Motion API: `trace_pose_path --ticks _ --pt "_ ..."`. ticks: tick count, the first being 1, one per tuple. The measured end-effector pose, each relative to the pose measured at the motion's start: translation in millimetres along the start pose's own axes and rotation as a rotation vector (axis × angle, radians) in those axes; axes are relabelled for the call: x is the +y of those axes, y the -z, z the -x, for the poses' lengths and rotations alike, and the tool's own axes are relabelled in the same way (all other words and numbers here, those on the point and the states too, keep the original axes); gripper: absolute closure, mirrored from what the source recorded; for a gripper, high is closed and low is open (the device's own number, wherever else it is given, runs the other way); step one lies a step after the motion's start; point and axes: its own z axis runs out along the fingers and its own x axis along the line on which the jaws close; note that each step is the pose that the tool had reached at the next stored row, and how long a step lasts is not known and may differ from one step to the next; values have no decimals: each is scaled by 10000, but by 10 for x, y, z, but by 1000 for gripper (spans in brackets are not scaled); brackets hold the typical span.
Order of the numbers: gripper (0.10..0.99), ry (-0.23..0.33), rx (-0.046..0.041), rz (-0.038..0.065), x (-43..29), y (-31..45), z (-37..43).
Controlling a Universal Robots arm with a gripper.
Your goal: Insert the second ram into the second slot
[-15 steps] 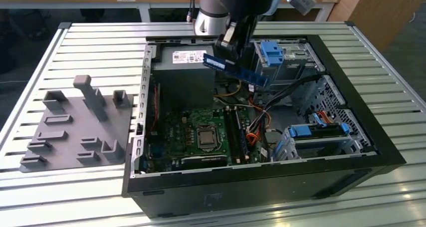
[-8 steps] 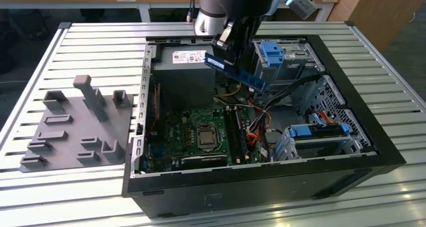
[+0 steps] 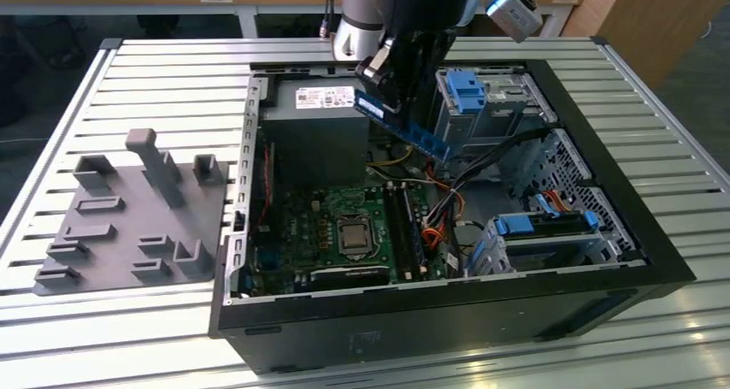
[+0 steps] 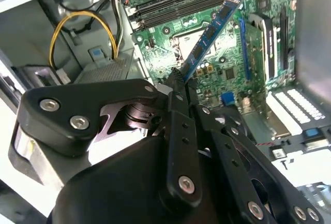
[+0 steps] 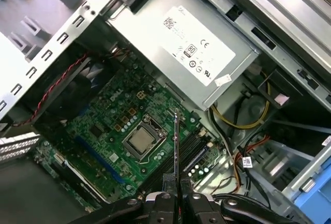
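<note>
- One stick, the second ram [image 3: 402,126], is clamped near its middle in the pincer [image 3: 380,79]. One end slants down and away from the fingertips, in the air over the open computer case [image 3: 638,235].
- Judged from this, the step in hand is carrying and lining up. The stick touches nothing beneath the pincer and sits in no slot yet.
- In the second wrist view the stick reaches out from the pincer over the motherboard [image 4: 248,38], with the memory slots [image 4: 176,4] further out past its tip.
- In the first wrist view it shows edge-on, just beside the processor socket [image 5: 140,140].
- Seating it would call for levelling the tilted stick, setting its long edge parallel to the second slot, and pressing straight down. Whether the latches stand open cannot be told.
</note>
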Motion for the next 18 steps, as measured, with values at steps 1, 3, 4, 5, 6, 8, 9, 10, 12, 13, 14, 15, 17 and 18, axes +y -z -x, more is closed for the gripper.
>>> trace_pose_path --ticks 1,3,4,5,6,8,9,10,12,13,14,15,17,18 --pt "945 -159 3 1 0 -3 0" --pt "945 -476 9 2 0 -8 0" --pt "945 -638 13 3 0 -11 1" --pt "945 -798 16 4 0 -13 1" --pt "945 -965 19 5 0 -16 1" --pt "945 -1296 25 7 0 -22 1" --pt "945 -1456 29 8 0 -24 1" --pt "945 -1618 32 9 0 -27 1" --pt "945 -1940 38 11 -1 -32 2" --pt "945 -2115 42 12 -1 -35 2" --pt "945 -2276 44 14 -1 -38 2" --pt "945 -2436 47 14 -1 -41 2" --pt "945 -2759 54 16 -1 -46 2" --pt "945 -2919 57 17 -1 -49 2"
